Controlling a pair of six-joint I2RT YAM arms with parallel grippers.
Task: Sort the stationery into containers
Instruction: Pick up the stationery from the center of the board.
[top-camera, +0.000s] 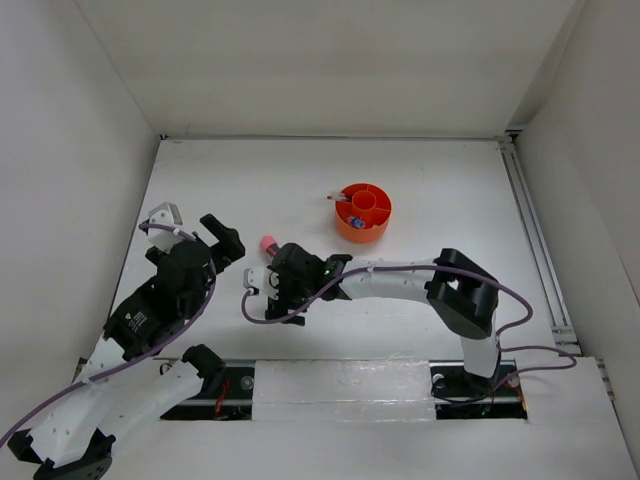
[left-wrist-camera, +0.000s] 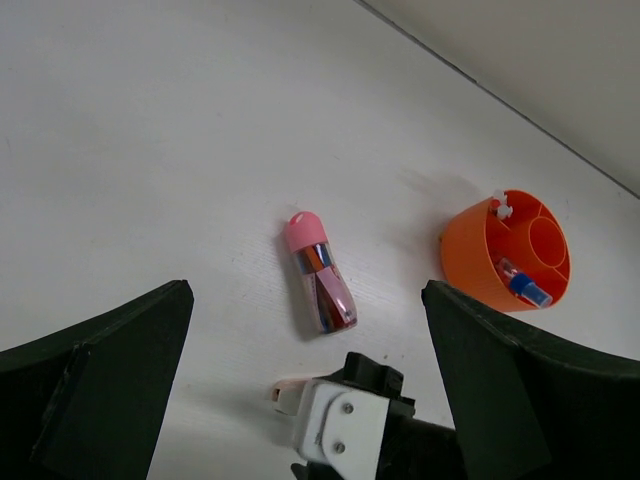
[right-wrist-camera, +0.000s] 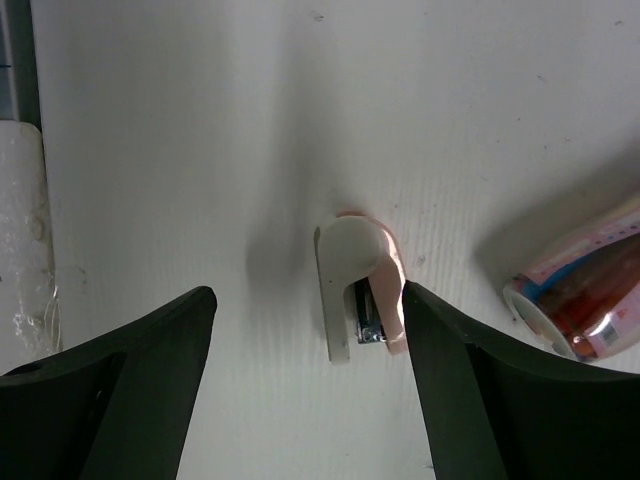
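Observation:
The white-and-pink stapler-like piece (right-wrist-camera: 355, 280) lies on the table between the open fingers of my right gripper (right-wrist-camera: 308, 300), close to the right finger. It also peeks out from under that gripper in the left wrist view (left-wrist-camera: 285, 392). The pink-capped clear tube (top-camera: 267, 243) lies just beyond it, seen also in both wrist views (left-wrist-camera: 320, 275) (right-wrist-camera: 585, 300). The orange organizer tub (top-camera: 355, 232) stands farther back right and holds the blue-capped bottle (left-wrist-camera: 525, 285) and a thin red pen (top-camera: 335, 199). My left gripper (top-camera: 195, 225) is open and empty, held above the table to the left.
White walls enclose the table on three sides. A metal rail (top-camera: 530, 230) runs along the right edge. My right arm (top-camera: 400, 280) stretches low across the near middle of the table.

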